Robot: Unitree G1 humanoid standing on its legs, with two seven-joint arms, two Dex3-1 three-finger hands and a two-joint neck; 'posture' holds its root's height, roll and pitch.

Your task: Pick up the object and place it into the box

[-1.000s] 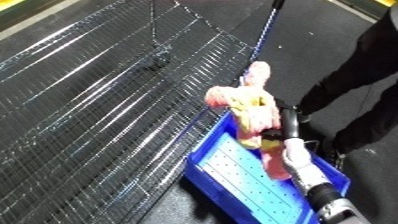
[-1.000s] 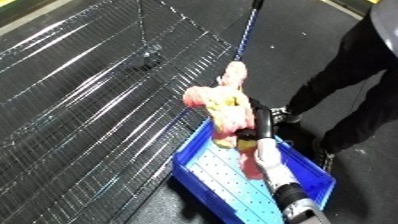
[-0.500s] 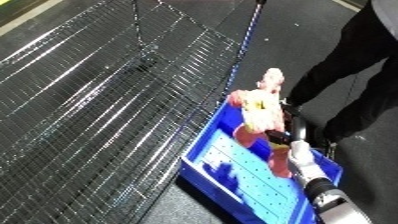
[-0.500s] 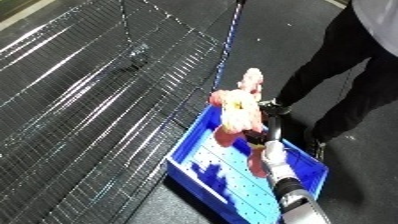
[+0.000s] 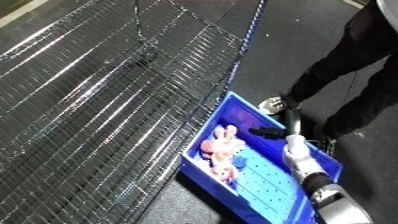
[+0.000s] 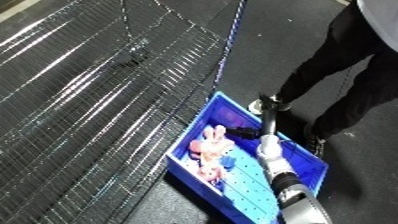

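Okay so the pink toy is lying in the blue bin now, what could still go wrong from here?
1. The right hand hangs over the blue bin's right wall, clear of the pink toy. Lowered again carelessly, it might snag the toy and drag it back out.
2. The forearm reaches in over the bin's right wall; a sideways pull could bump that wall and shift or tip the bin.
3. The bin sits right against the wire rack, so a nudge might jam it there.
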